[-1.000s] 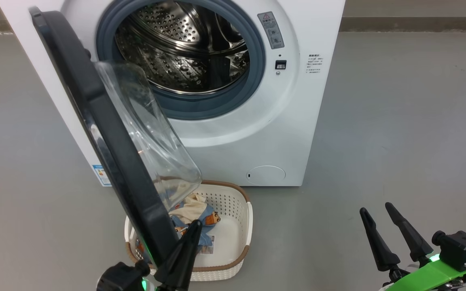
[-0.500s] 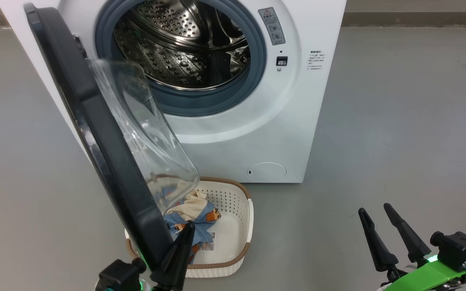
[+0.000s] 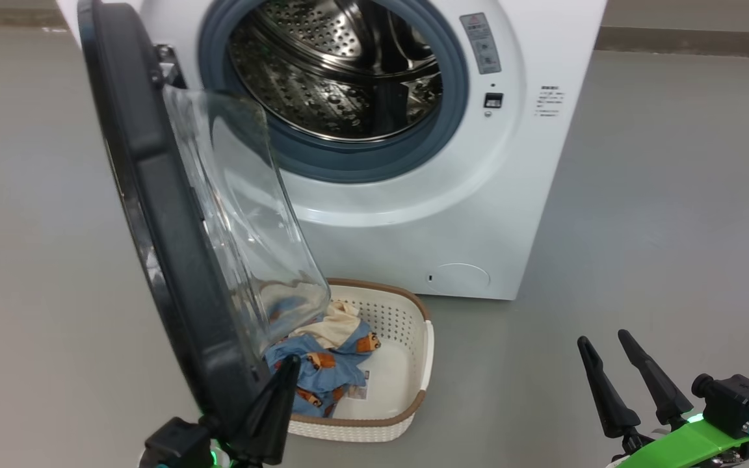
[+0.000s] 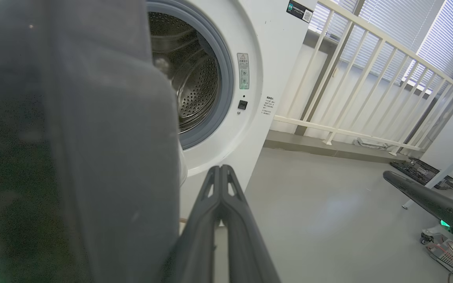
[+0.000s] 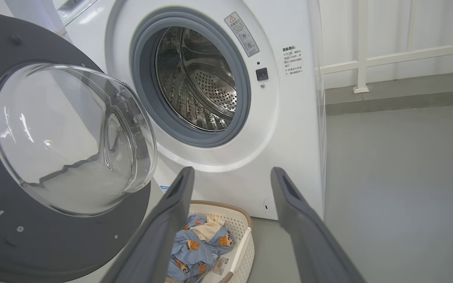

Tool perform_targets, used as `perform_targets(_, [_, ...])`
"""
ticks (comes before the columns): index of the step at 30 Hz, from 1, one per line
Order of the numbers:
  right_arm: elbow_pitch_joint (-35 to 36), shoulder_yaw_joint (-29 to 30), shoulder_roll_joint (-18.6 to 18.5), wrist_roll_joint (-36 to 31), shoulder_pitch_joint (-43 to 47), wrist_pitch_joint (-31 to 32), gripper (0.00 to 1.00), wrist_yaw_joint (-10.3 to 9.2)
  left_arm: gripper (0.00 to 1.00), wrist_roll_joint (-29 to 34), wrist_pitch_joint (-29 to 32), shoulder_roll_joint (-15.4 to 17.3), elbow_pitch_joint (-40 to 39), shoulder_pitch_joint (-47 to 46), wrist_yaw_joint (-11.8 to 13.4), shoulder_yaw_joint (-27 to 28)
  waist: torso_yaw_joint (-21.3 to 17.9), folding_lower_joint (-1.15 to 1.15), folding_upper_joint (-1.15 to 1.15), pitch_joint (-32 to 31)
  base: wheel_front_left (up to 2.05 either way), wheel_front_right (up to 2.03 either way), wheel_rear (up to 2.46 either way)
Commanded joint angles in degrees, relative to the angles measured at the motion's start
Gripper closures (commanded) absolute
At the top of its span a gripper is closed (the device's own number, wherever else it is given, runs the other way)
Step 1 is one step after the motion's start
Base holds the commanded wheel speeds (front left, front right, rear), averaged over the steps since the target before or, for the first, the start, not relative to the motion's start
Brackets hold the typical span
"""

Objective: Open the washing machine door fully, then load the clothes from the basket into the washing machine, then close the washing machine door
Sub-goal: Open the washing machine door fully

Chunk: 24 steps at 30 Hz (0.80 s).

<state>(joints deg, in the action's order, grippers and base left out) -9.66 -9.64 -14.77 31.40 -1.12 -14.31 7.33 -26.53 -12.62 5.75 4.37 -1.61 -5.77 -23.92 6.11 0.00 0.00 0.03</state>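
The white washing machine [image 3: 413, 214] stands with its steel drum [image 3: 342, 78] exposed. The washing machine door [image 3: 153, 214] hangs partly swung out on its left hinge, glass bowl [image 3: 244, 214] facing the opening. My left gripper [image 3: 290, 361] is shut and empty, its tip beside the inner side of the door's lower rim; in the left wrist view the left gripper [image 4: 221, 168] has the door's dark rim [image 4: 92, 157] just to its left. The basket [image 3: 428, 344] sits on the floor under the door, holding the bear-print clothes [image 3: 319, 364]. My right gripper [image 3: 603, 336] hovers open at the lower right, well clear of the machine. In the right wrist view the right gripper [image 5: 232, 171] points at the machine front, above the basket [image 5: 246, 232].
Grey floor [image 3: 660, 227] stretches to the right of the machine. A white railing [image 4: 368, 59] and window blinds stand behind it on that side. Cables and gear [image 4: 439, 243] lie on the floor at the far right of the left wrist view.
The head camera has shifted, so the whole scene sits further right. Relative to the machine the door stands slightly wider, with my left gripper still at its lower rim. The right gripper has moved slightly.
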Motion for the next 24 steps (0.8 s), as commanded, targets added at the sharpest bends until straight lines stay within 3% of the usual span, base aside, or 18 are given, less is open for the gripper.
perform_targets(1, [1.2, -0.6, -0.7, -0.3, -1.1, -0.7, 0.0, 0.16, 1.0, -0.7, -0.5, 2.1, -1.7, -2.1, 1.7, 4.3, 1.7, 0.0, 0.0, -0.2, 0.0, 0.0, 0.0])
perform_targets(24, [1.2, -0.3, 0.7, -0.6, -0.9, -0.7, 0.0, 0.16, 1.0, -2.6, 2.6, 7.1, -4.0, -1.1, 5.3, 9.5, 9.7, 0.0, 0.0, 0.0, 0.0, 0.0, 0.0])
